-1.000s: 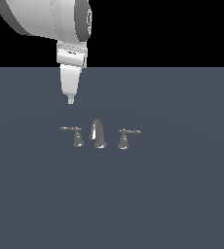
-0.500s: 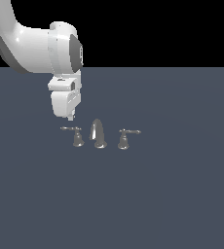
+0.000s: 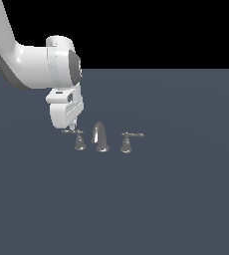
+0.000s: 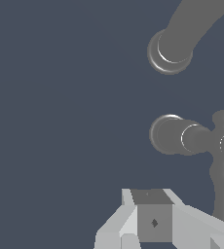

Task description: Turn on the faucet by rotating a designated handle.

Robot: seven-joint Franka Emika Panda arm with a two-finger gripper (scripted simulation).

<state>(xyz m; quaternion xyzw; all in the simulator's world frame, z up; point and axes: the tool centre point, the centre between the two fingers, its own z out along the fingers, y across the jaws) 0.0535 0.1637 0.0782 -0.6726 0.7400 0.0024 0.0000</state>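
**Gripper Positioned at the Faucet Handle**

We observe the faucet [image 3: 101, 137] standing on the flat grey surface [image 3: 176, 199] as three separate chrome pieces in a row. The arched spout [image 3: 100, 135] occupies the middle. The handle [image 3: 77, 139] stands at 9 o'clock from the spout in the exterior view, its thin lever pointing toward 9 o'clock. The twin handle [image 3: 127, 142] stands at 3 o'clock from the spout, with its lever pointing toward 3 o'clock.

We see the white arm [image 3: 29, 67] entering from the 10 o'clock corner of the exterior view. The gripper [image 3: 72, 127] hangs at 12 o'clock from the handle, with its tip just beside the lever; we cannot confirm contact.

In the wrist view, the handle [image 4: 201, 141] appears from above, its round base and lever lying close beside the gripper body [image 4: 153, 221]. The spout [image 4: 175, 41] sits apart from it.

We cannot tell how wide the fingers stand; neither view shows the gap between them.
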